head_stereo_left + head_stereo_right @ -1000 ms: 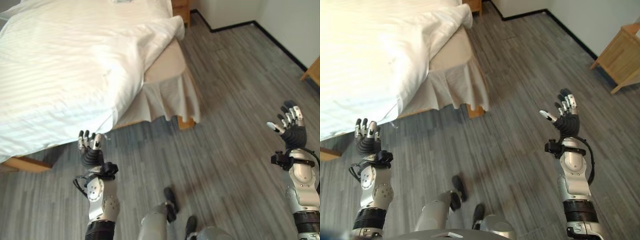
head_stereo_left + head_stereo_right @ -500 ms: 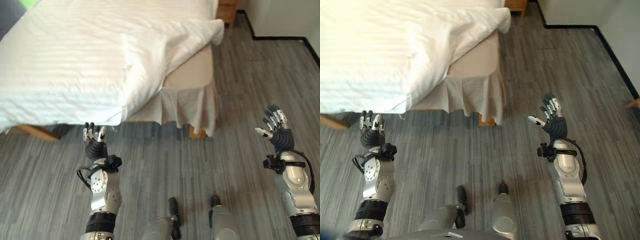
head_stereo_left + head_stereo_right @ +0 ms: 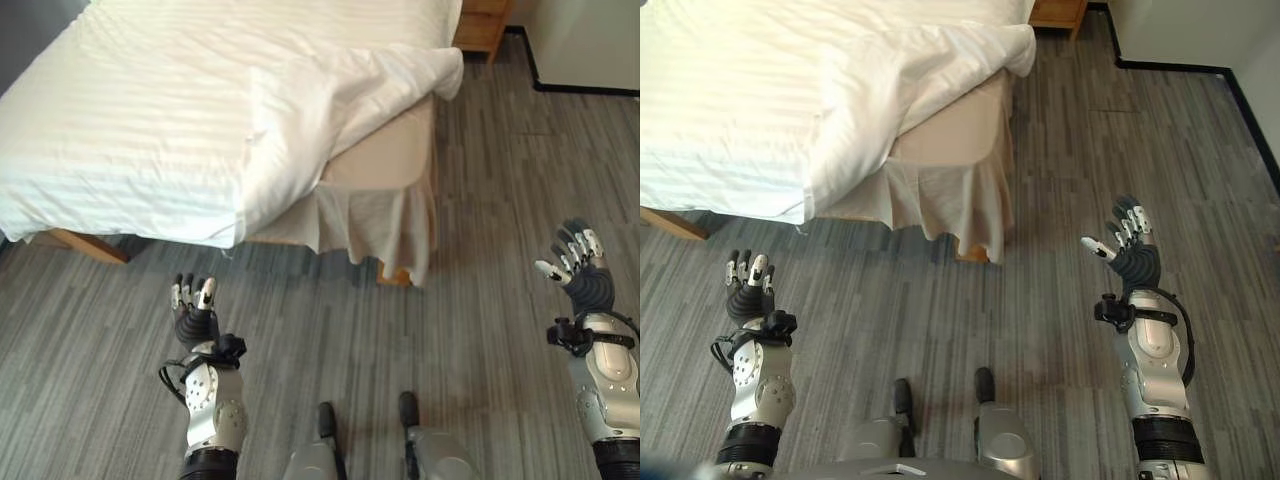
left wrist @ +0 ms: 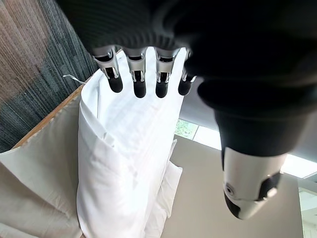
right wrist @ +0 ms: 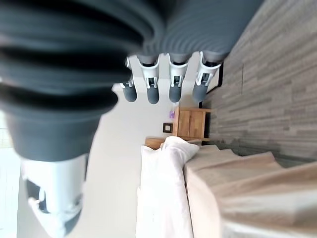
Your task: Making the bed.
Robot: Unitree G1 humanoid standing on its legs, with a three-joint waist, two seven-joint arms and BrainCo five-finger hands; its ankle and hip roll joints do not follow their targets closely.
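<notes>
White striped cotton covers most of the bed: one duvet lies across the mattress. Its near right corner is folded back toward the centre. This fold exposes one beige patch of mattress and one pleated bed skirt below it. The duvet's lower edge overhangs the foot of the bed, and a wooden frame corner shows beneath it at the left. The fold is judged to be the fault that the task has to correct; the cover is not yet drawn square over the right side.

The floor is grey wood-pattern plank. One wooden nightstand stands at the far corner of the bed, next to the wall.

Two hands are raised over the floor, both apart from the bedding.
- The left hand is near the duvet's hanging edge, fingers straight and upright, holding nothing. The left wrist view shows its fingers extended toward the bedding.
- The right hand is well apart from the bed, fingers spread, thumb out, empty.

This raised, spread posture is judged to prepare a reach for the cover. The left hand is placed for the hanging edge; the right hand has farther to travel to the folded corner.
</notes>
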